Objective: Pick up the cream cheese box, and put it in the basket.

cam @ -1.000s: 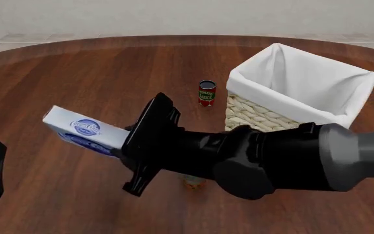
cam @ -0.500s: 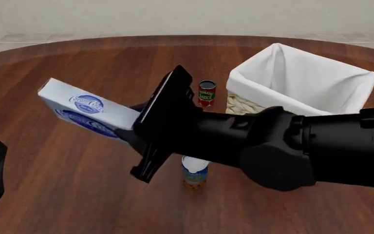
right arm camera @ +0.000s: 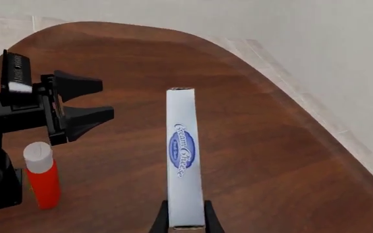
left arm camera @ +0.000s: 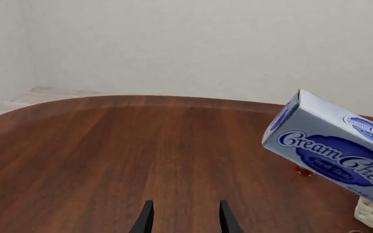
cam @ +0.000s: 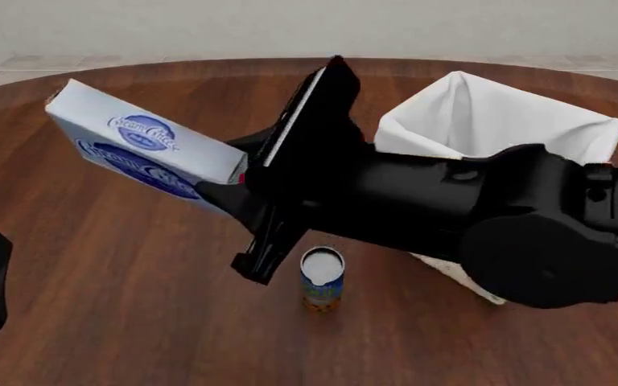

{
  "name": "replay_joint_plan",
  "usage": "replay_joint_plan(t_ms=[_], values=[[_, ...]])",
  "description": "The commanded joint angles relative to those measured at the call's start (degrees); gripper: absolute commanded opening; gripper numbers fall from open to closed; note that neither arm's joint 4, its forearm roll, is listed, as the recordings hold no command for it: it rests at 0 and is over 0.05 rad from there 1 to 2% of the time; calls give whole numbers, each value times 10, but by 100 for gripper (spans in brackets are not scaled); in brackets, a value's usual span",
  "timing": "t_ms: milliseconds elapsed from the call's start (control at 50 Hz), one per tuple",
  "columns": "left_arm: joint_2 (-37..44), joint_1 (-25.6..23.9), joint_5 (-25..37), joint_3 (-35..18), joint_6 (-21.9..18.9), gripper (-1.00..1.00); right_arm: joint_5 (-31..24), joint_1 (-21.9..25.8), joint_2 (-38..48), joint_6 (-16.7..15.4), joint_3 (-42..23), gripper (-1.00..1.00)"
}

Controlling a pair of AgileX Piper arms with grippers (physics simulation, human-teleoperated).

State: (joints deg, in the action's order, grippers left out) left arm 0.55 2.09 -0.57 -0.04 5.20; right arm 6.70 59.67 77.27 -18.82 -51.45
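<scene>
The box (cam: 142, 149) is up in the air, high over the worktop (cam: 94, 265). The right gripper (right arm camera: 185, 221) has it, with both jaws squeezing one end. So the pick-up part looks done. It is not in the basket (cam: 566, 121) yet (that part is left). From the box, the basket sits at about 3 o'clock in the front view, with the black arm between them.

The box is pale blue-grey and tilted, with a dark blue oval saying "Cream Cheese". The left gripper (left arm camera: 183, 221) has its jaws apart, holding nothing.
</scene>
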Motion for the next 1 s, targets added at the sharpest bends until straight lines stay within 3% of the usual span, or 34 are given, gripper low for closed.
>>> replay_joint_plan(t_ms=[20,460,1000], values=[[-2,-1,2,0,-1,100,-22,5,-34,-3,-19,-100],[-3,-2,2,0,-2,100,-55,1,-72,-13,-43,-100],[8,-5,-9,0,-6,100,-97,-62,-85,-14,-82,-100]])
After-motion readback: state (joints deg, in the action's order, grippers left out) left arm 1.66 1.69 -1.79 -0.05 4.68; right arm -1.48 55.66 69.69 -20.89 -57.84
